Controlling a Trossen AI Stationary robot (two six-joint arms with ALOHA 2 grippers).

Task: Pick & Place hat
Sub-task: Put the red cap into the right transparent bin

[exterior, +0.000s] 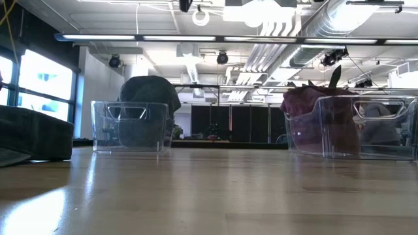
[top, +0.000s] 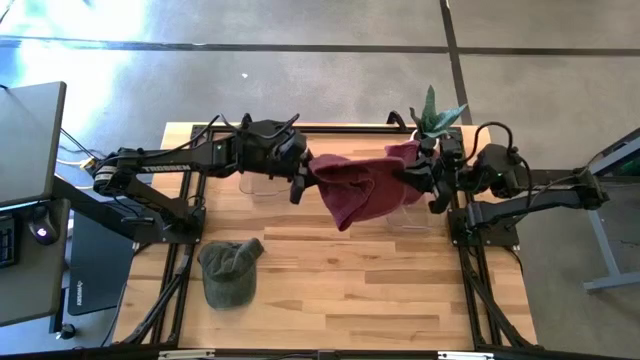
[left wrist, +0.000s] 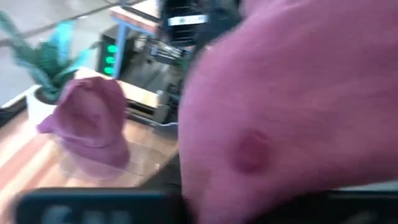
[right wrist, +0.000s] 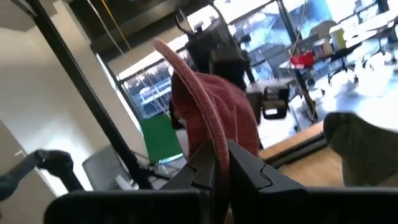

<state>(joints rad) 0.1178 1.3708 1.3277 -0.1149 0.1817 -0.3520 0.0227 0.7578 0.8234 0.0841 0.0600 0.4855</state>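
Observation:
A maroon hat [top: 352, 192] hangs in the air above the table's middle, between my two grippers. My left gripper [top: 302, 176] is at its left edge and my right gripper [right wrist: 219, 163] at its right edge, the right one shut on it and the left one still closing. In the left wrist view the hat's crown with its top button [left wrist: 251, 150] fills the right half of the picture and hides my fingers. A second maroon hat [top: 405, 153] sits on the right clear bin [exterior: 353, 127]. A green hat [top: 231, 270] lies flat on the table, near the left front. My left gripper is closing on the maroon hat at its left edge [top: 314, 172], coming level from the table's left; the hat itself hides the fingers in the wrist view. The hat is lifted clear. My right gripper pinches the hat's brim [right wrist: 208, 134] between its two fingers [right wrist: 244, 167], coming level from the table's right. The brim curves up away from the fingers, and the hat is clear of the table.
A clear bin [top: 264, 186] stands under the left arm, and another clear bin [top: 409, 216] under the right gripper. A potted plant [top: 436, 114] stands at the far edge, right of middle. Bare wood [top: 380, 290] lies toward the near edge.

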